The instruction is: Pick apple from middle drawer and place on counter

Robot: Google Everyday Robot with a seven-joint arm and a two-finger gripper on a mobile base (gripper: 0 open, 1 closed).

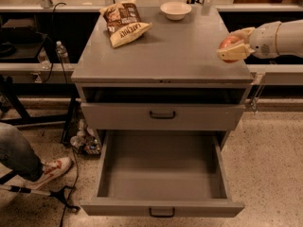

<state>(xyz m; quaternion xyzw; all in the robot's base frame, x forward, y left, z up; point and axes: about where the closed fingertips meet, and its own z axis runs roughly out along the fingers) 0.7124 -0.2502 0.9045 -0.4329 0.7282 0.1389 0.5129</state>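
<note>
Speckled floor and dark shelving behind a grey drawer cabinet. Up top, counter surface (pixel 165 56) carrying a chip bag (pixel 124 22) and a white bowl (pixel 175 9) toward the back. Below, middle drawer (pixel 161 174) pulled out, tray bare. At the right edge, gripper (pixel 233 46) reaching in from the side, jaws clamped on the apple (pixel 228 42), held over the surface's right rim and apparently not touching it.

Handling, as a judgement: likely light for the arm, firm and stiff, with no give under pressure. Skin smooth and probably waxy, hence slippery. Round, so prone to rolling once released. Bruisable if dropped or squeezed hard. Best held across the widest part, jaws on opposite sides, as looks to be the case. Worth lowering until resting on bare grey well inside the edge, clear of bag and bowl, before letting go.
</note>
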